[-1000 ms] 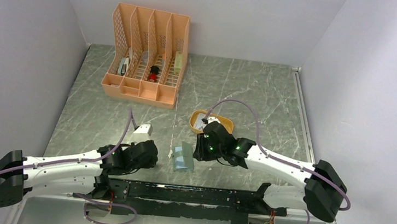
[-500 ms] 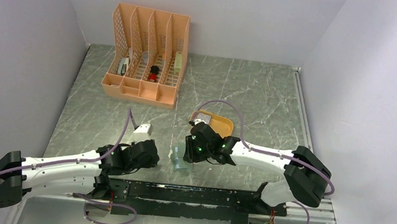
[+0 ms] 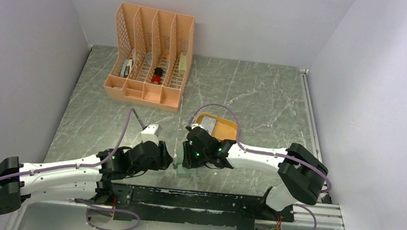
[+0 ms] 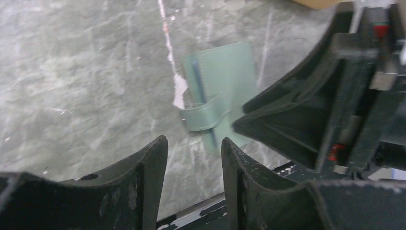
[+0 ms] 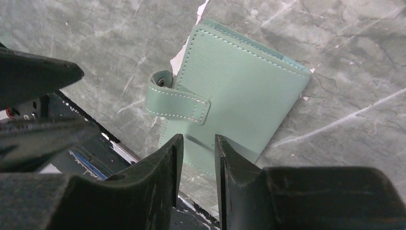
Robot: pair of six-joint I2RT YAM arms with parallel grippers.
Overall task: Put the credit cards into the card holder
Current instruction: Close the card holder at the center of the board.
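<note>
Two empty grippers are hovering by the closed sage-green stitched card holder (image 5: 239, 91), left gripper (image 4: 194, 143) moderately parted, right gripper (image 5: 196, 140) narrowly parted.

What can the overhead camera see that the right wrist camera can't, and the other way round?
Only the overhead view shows the peach organizer at the back of the table and the yellow tray. Only the right wrist view shows the card holder up close: closed, with its snap tab lying across the cover. Both show the marble table and the right tool.
</note>
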